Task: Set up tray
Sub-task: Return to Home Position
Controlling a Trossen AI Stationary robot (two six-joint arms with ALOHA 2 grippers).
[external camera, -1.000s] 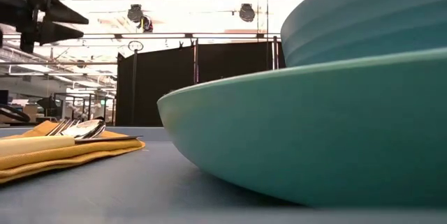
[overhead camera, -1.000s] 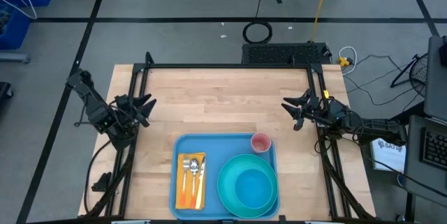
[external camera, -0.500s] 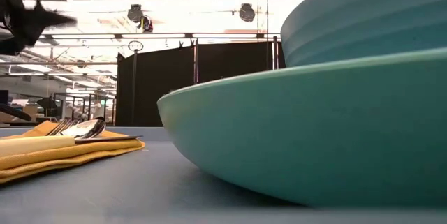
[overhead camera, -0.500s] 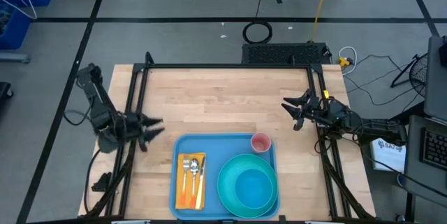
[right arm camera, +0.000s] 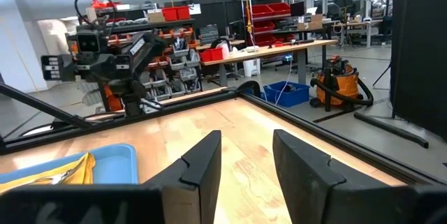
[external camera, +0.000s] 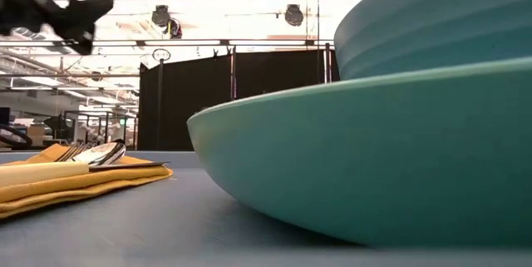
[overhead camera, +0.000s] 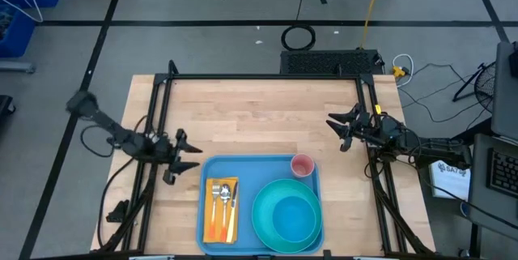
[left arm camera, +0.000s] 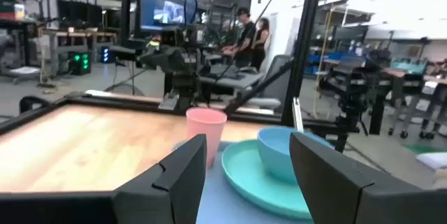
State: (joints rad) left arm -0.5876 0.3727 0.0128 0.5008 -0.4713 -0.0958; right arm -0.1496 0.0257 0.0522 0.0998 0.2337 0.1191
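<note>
The tray (overhead camera: pixel 251 171) is seen lying flat at the near edge of the tabletop (overhead camera: pixel 259 114), about midway across it. It is fully laid. A yellow-orange napkin (overhead camera: pixel 215 226) is spread along the tray's left side, with cutlery (overhead camera: pixel 225 198) resting on top. A teal plate (overhead camera: pixel 263 211) carrying a bowl (overhead camera: pixel 295 218) takes up the tray's right side, and a pink cup (overhead camera: pixel 302 165) stands in its far right corner. A fork and a spoon can be made out on the napkin. A knife lies with them, the pieces packed close together.

The left pincer (overhead camera: pixel 186 156) is held just off the tray's far left corner, above the bare wood. Its fingers are about half open and nothing is between them. The right pincer (overhead camera: pixel 336 133) is parked well apart from the tray, beyond its far right corner at the tabletop's edge. It is likewise partly open and empty.

Nothing is left on the tabletop outside the tray, so the laying is judged complete. The step in hand is taken to be sending the arms to rest. The right arm looks settled already. For the left arm, the next move calls for being drawn up and away from the tray's left rim, without the napkin or cutlery being brushed.
</note>
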